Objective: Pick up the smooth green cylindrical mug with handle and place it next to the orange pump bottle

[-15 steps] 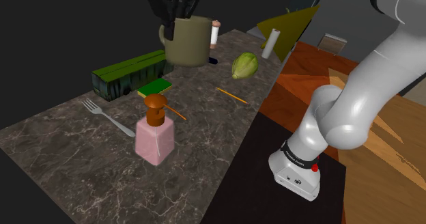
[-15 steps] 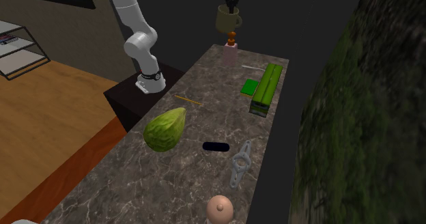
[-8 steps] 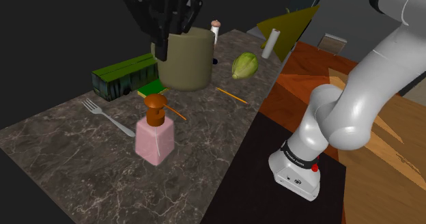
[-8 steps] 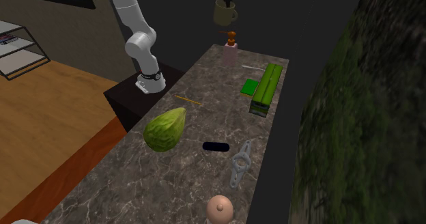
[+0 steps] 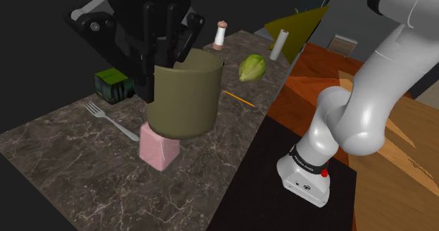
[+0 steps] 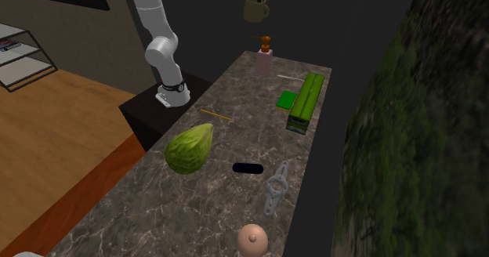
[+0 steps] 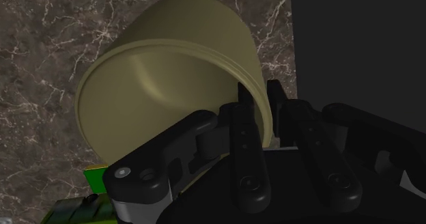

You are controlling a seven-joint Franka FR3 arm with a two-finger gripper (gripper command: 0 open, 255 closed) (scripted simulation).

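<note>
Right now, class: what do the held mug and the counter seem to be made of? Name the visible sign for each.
The mug: olive-green, smooth, matte, evenly coloured with soft shading; ceramic or plastic, the look leaves it open.
The counter: dark stone, probably marble, by its pale branching veins.

Dim, even light: the marble worktop (image 5: 70, 167) looks murky, the wooden floor (image 6: 63, 130) at the second exterior view's left brighter. A black area spans the shoulder view's upper left.

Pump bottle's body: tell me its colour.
The pump bottle's body is pink, clearest in the shoulder view.
</note>
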